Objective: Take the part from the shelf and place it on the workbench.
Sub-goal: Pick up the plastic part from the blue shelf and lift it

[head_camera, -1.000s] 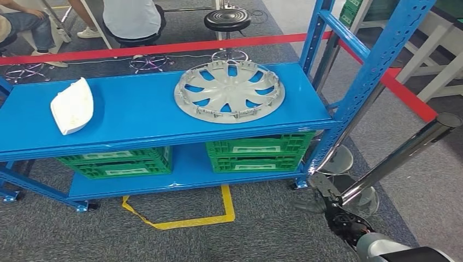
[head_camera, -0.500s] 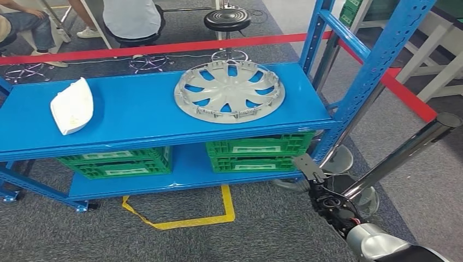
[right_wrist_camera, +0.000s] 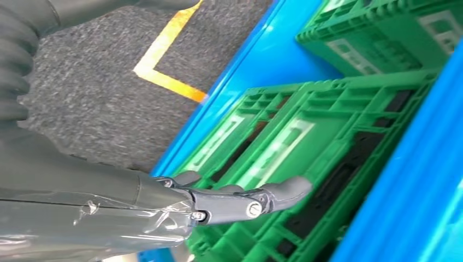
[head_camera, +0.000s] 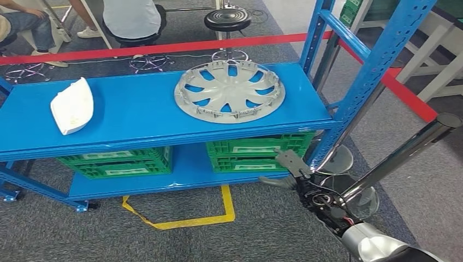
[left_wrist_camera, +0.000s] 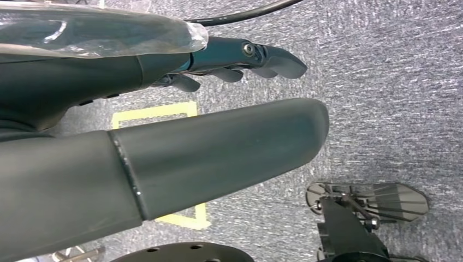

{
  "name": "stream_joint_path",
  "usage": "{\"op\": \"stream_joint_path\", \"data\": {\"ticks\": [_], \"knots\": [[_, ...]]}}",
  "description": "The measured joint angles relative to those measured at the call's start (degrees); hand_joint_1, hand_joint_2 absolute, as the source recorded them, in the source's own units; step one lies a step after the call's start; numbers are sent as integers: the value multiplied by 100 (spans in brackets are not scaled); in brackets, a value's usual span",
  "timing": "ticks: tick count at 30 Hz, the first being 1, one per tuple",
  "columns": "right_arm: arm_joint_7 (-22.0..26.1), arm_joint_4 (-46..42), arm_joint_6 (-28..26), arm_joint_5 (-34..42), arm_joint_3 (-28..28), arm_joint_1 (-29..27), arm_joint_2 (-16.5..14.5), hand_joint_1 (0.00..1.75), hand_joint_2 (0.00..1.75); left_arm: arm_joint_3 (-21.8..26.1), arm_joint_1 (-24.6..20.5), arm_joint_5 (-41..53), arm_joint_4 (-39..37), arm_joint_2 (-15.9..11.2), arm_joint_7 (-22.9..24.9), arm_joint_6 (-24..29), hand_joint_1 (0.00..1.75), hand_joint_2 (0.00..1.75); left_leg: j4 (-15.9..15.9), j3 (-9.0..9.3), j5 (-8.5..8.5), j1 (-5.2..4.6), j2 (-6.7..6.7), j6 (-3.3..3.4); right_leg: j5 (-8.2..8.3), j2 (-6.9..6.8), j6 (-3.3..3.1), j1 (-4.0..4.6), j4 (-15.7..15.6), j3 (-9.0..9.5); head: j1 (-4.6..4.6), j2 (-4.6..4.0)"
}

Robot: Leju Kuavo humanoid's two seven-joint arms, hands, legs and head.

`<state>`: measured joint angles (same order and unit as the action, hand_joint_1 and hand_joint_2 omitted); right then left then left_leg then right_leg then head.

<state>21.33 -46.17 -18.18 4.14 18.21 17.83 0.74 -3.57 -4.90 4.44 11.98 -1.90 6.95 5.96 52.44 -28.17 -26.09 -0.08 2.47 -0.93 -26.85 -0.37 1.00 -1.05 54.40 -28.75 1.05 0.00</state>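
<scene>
The blue shelf (head_camera: 136, 117) spans the head view, with two parts on its upper board: one large grey wheel cover (head_camera: 229, 91) toward the right end and one smaller white part (head_camera: 72, 106) near the left end, well apart from each other. Four green crates (head_camera: 256, 153) sit on the lower board in two stacks of two. A yellow floor marking (head_camera: 183, 218) lies on the carpet in front of the shelf, and one black stool (head_camera: 227, 19) stands beyond the red barrier line.

The task appears to be at its reaching step: nothing is lifted, and both parts lie untouched on the shelf. The right hand (head_camera: 286, 169) is low, in front of the right crates, below the upper board; its fingers (right_wrist_camera: 273, 195) are stretched out and apart, holding nothing. The left hand (left_wrist_camera: 240, 60) hangs over the carpet, fingers loosely extended and empty.

The next move likely calls for raising the right hand above the board's front edge and reaching to the wheel cover, the nearer part, without clipping the shelf edge or the upright post (head_camera: 371, 71).
</scene>
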Motion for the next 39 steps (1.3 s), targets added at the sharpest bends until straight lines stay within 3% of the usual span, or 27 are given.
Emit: {"op": "stream_joint_path", "data": {"ticks": [13,20,30,39], "knots": [[-892,-1748,-158,-397,485,-8,0,0,175,-120,-16,-17,0,0,16,-87,0,0,0,1,1,0,1,0,0,1,0,4,0,-1,-1,1],[-1063,-2532,-285,-701,701,85,7,0,175,-168,-26,-39,0,1,18,-106,0,0,1,1,1,0,1,-1,0,2,0,5,0,-1,-1,0],[-1292,-3200,-474,-922,796,204,79,0,175,-181,-22,-95,0,2,16,-105,0,0,1,1,1,0,1,-1,0,1,0,5,0,-2,0,0],[-1821,-3419,-738,-1168,738,506,291,0,175,-240,-23,-118,0,7,-3,-109,0,0,4,1,1,0,1,-1,1,2,0,4,0,-3,0,0]]}}
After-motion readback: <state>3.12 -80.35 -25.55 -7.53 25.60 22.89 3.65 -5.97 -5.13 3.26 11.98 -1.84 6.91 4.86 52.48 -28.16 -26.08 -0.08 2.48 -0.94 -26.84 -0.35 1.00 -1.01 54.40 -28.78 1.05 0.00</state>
